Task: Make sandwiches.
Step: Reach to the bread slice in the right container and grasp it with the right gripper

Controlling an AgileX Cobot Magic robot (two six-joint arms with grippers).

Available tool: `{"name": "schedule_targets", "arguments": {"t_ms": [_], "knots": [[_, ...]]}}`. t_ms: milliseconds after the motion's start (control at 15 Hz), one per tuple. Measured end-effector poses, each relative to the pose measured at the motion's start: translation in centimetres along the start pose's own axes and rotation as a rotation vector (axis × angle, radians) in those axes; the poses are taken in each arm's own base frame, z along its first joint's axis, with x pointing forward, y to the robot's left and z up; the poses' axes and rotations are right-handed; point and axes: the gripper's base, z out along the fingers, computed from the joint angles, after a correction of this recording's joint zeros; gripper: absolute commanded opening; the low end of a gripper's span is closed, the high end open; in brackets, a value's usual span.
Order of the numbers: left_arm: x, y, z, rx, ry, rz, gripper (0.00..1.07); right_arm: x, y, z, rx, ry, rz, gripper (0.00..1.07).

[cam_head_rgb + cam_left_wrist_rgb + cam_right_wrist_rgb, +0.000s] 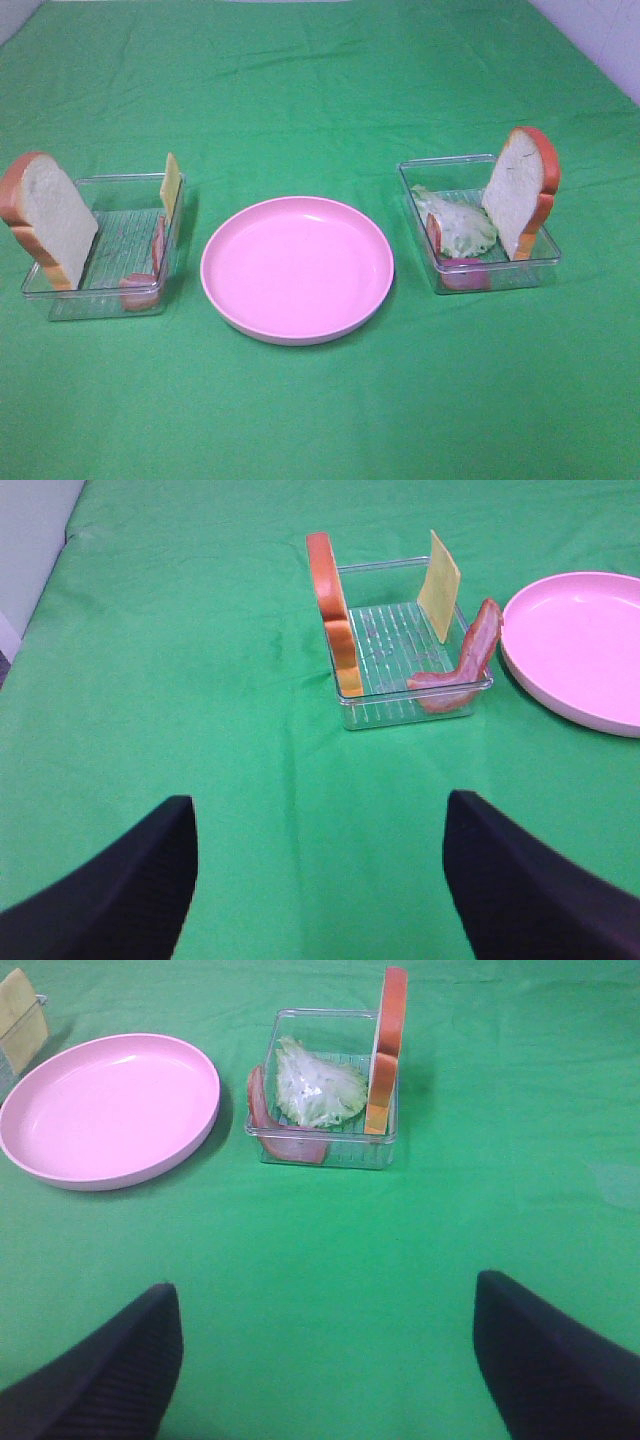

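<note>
Open green cloth [320, 420] is lying in front of the pink plate [297, 268], with narrow strips separating the plate from both trays. The left bread slice [55, 215] is standing upright, blocking the outer side of the left tray [90, 302]. The right bread slice [515, 190] is blocking the outer side of the right tray [520, 270].

Left fingers [110, 895], right fingers [100, 1385] edge-cropped.

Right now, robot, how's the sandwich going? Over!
Left gripper open, right gripper open, both empty. Sandwich not started: bread slices, lettuce, bacon, cheese sit in trays. Path to plate unblocked.
</note>
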Motion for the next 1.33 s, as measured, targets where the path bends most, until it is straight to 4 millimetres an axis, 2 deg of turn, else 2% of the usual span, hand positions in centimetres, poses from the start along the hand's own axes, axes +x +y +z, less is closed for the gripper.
{"name": "schedule_targets", "arguments": {"t_ms": [1333], "knots": [[0.0, 0.0, 0.0, 0.0, 0.0, 0.0, 0.67, -0.25, -0.03, -0.1, 0.003, -0.02, 0.01, 0.74]]}}
